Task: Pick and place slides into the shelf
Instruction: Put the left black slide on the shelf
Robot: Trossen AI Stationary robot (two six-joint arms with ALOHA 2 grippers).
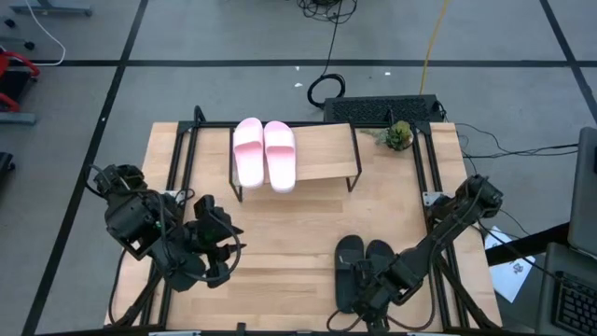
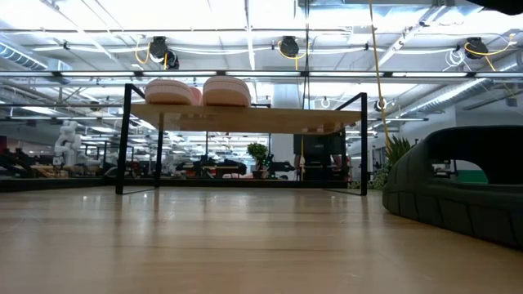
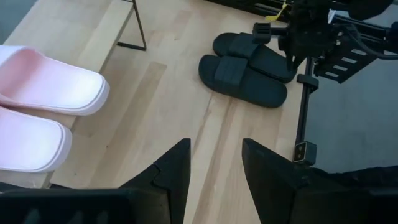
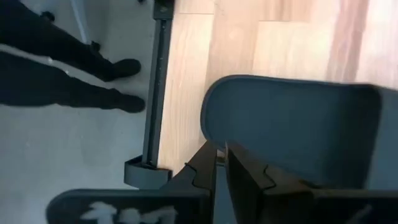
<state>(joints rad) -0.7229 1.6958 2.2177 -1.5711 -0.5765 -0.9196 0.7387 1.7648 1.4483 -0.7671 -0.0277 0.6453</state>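
Observation:
Two pale pink slides (image 1: 264,154) lie side by side on the left part of the shelf's top board (image 1: 326,154); they also show in the low view (image 2: 198,91). Two black slides (image 1: 362,264) lie soles down on the table near its near right edge. My right gripper (image 1: 368,291) is over their near end, its fingers (image 4: 221,163) almost closed at the rim of one black slide (image 4: 292,127). My left gripper (image 3: 214,168) is open and empty, above the table's near left part (image 1: 219,245). My right gripper's fingers stand at the end rim of a black slide (image 4: 214,118), one finger (image 4: 249,171) in front of its dark surface and one outside the rim. Bare wood shows in the narrow gap between them. I cannot tell whether they touch the slide.
The shelf's right half (image 1: 326,149) is bare board on thin black legs (image 2: 122,139). A small plant (image 1: 399,135) and a black box (image 1: 382,110) stand at the table's far edge. A person's dark legs (image 4: 62,68) stand on the floor beside the table.

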